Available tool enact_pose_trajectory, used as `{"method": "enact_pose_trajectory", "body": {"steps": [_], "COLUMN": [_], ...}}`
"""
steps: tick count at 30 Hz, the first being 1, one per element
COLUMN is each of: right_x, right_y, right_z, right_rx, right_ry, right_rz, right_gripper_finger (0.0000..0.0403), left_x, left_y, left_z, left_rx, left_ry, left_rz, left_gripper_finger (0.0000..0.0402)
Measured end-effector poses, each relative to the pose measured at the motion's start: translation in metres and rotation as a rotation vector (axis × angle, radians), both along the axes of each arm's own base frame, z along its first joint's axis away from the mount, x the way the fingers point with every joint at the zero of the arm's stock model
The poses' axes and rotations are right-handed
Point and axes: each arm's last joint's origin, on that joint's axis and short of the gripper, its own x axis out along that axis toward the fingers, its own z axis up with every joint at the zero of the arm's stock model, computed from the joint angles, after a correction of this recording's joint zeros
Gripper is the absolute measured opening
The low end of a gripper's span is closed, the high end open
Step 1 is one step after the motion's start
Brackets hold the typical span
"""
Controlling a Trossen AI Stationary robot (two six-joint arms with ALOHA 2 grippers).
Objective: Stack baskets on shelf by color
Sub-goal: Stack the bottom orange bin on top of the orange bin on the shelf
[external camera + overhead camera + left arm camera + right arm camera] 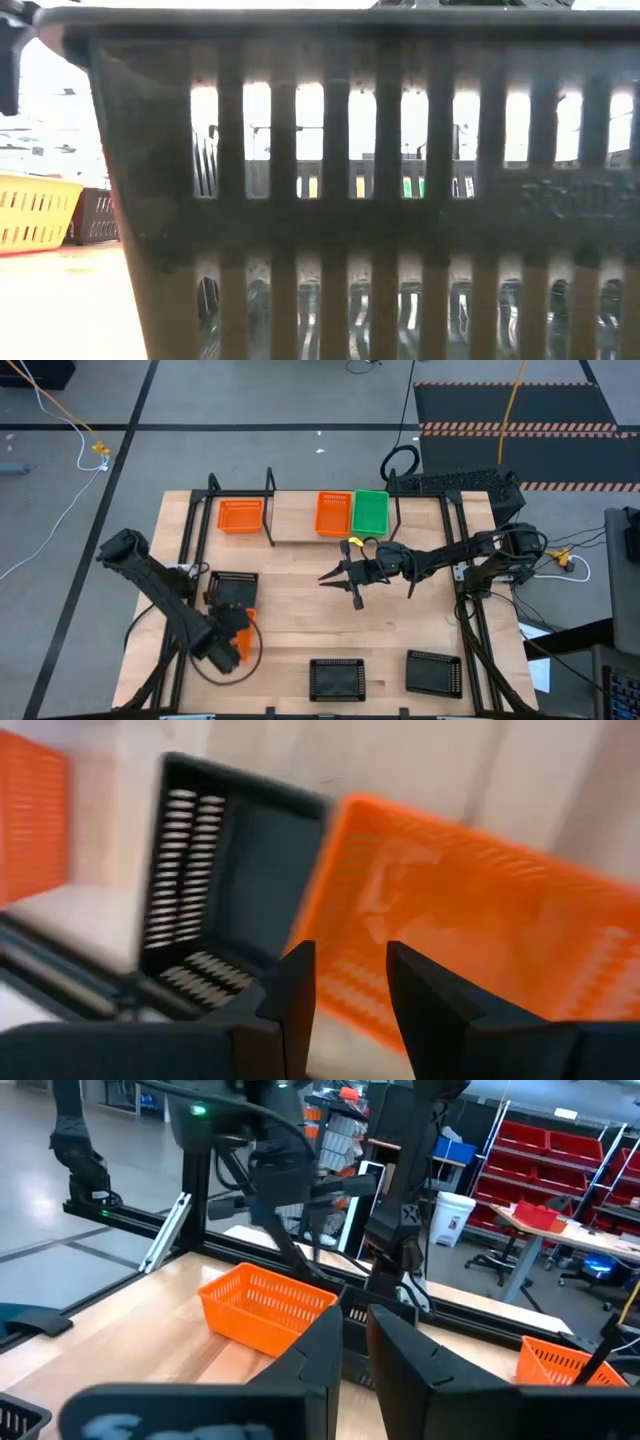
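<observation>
left claw (pixel 238 643), fingers slightly apart, hovers just before an orange basket (pixel 470 920): light, stiff, slippery mesh, best pinched at the rim wall.

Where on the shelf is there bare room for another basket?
Bare board shows between the left orange basket and the orange basket beside the green basket. The shelf's right end is crowded.

Two baskets (pixel 240 515) (pixel 333 513) (pixel 370 512) sit on the shelf (pixel 295 520) along the table's (pixel 300 620) far edge; two baskets (pixel 335 678) (pixel 434 672) lie by its near edge.
</observation>
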Motion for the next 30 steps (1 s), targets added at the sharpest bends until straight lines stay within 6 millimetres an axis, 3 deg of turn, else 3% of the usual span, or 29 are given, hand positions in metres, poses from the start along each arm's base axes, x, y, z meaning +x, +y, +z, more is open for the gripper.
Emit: {"method": "enact_pose_trajectory", "body": {"steps": [4, 9, 14, 21, 25, 30], "right_x": [0.0, 0.0, 0.0, 0.0, 0.0, 0.0], "right_y": [0.0, 0.0, 0.0, 0.0, 0.0, 0.0], "right_z": [-0.001, -0.005, -0.008, -0.008, -0.007, -0.006], "right_rx": [0.0, -0.002, -0.002, 0.005, 0.009, 0.009], "right_ry": [0.009, 0.049, 0.083, 0.081, 0.079, 0.06], "right_rz": [0.0, 0.0, 0.0, 0.001, 0.0, 0.0], "right_gripper_finger": [0.0043, 0.0043, 0.0043, 0.0043, 0.0043, 0.0043], "left_x": [0.006, 0.011, 0.016, 0.026, 0.026, 0.021], "left_y": [0.018, 0.027, 0.011, -0.015, -0.016, 0.002], "left_z": [-0.009, -0.04, -0.059, -0.053, -0.052, -0.053], "left_rx": [-0.02, -0.145, -0.401, -0.602, -0.59, -0.416], "left_ry": [0.006, 0.002, -0.066, -0.251, -0.272, -0.172], "left_rz": [-0.066, -0.067, -0.083, -0.14, -0.14, -0.098], "left_gripper_finger": [0.0127, 0.0127, 0.0127, 0.0127, 0.0127, 0.0127]}}
